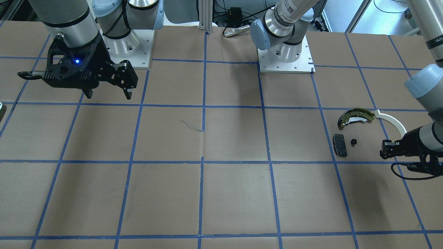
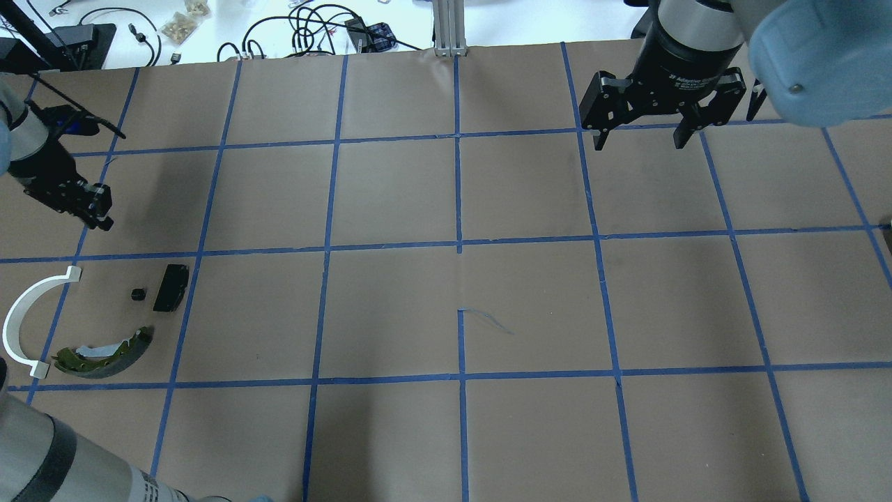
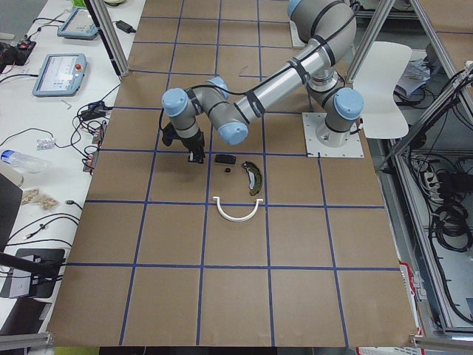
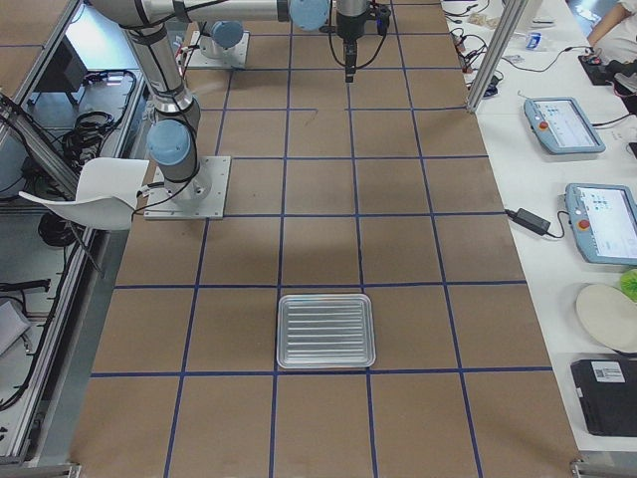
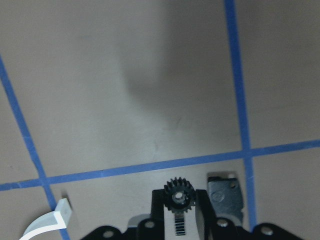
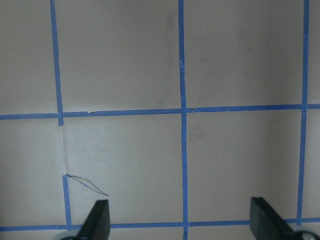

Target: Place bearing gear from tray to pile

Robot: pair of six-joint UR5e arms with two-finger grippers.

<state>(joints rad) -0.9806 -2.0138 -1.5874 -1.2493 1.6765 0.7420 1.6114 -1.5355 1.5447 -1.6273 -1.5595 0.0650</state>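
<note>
In the front-facing view we are holding our left gripper (image 1: 385, 148) low, pointing down just beside the pile (image 1: 356, 117), so the release lands among those parts. In the left wrist view it is pinching the bearing gear (image 5: 176, 192) between closed fingers. Overhead, our right gripper (image 2: 637, 139) is hanging well apart, jaws spread around nothing, out of the way.

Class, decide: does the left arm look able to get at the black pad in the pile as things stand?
Probably yes: the left gripper hangs close by the black pad with nothing between them, though it is shut on the gear.
</note>
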